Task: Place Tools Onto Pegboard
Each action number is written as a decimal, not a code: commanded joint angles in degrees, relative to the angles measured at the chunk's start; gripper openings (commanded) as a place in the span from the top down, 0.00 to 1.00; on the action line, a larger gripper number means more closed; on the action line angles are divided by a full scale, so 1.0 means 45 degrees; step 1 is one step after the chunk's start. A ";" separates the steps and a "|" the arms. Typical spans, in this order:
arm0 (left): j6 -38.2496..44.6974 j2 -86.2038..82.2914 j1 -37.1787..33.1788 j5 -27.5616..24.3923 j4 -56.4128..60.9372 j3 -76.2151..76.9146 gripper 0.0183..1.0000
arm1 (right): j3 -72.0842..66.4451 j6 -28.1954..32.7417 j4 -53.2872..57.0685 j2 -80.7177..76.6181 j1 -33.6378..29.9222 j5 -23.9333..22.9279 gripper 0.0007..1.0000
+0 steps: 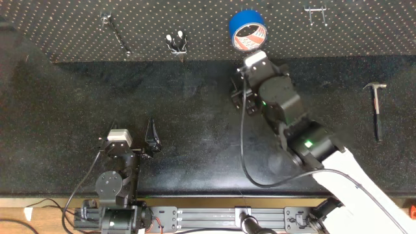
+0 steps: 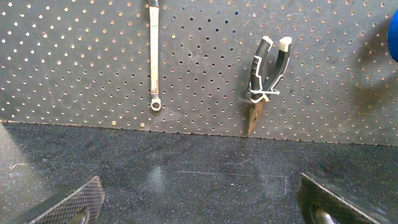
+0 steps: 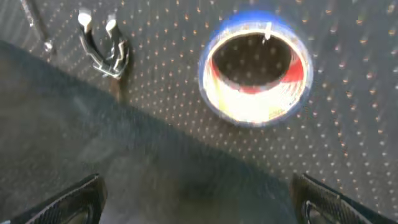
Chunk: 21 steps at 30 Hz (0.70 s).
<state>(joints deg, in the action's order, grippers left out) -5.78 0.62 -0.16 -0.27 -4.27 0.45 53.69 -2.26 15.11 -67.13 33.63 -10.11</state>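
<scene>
Now, right gripper (image 3: 199, 208) released, arm stretched twd tape roll (image 1: 240, 23), left gripper (image 2: 199, 208) released, arm folded back

Blue tape roll (image 3: 255, 106) hangs on pegboard (image 3: 354, 112) just ahead of right gripper (image 3: 199, 208); pliers (image 2: 258, 93), wrench (image 2: 153, 56) hung leftward; hammer (image 1: 376, 110) flat rightward.

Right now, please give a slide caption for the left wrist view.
Silver metal wrench and black-and-white-handled pliers hang on the dark perforated pegboard.

tape (image 1: 247, 29): blue, perhaps red-white inside | pegboard (image 1: 208, 19): dark, dotted | pliers (image 2: 257, 74): black-white | wrench (image 2: 153, 56): silver
</scene>
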 commanded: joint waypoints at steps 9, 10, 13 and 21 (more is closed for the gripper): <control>0.0155 -0.0092 0.0044 -0.0097 -0.0068 -0.0029 0.00 | -0.0092 0.0835 0.8791 0.1540 -1.2356 0.2074 0.03; 0.0160 -0.0092 0.0039 -0.0097 -0.0068 -0.0029 0.00 | -0.0092 0.1447 0.8786 0.1540 -1.2905 0.2069 0.03; 0.0155 -0.0092 0.0044 -0.0097 -0.0063 -0.0029 0.00 | -0.0097 0.2521 0.8578 0.1496 -1.4727 0.1511 0.02; 0.0160 -0.0097 0.0044 -0.0097 -0.0068 -0.0029 0.00 | -0.0466 0.8461 0.9389 0.0714 -1.5441 0.4503 0.02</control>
<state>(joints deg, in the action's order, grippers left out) -5.78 0.62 -0.16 -0.30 -4.27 0.45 52.12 29.32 56.53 -62.72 -34.74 4.38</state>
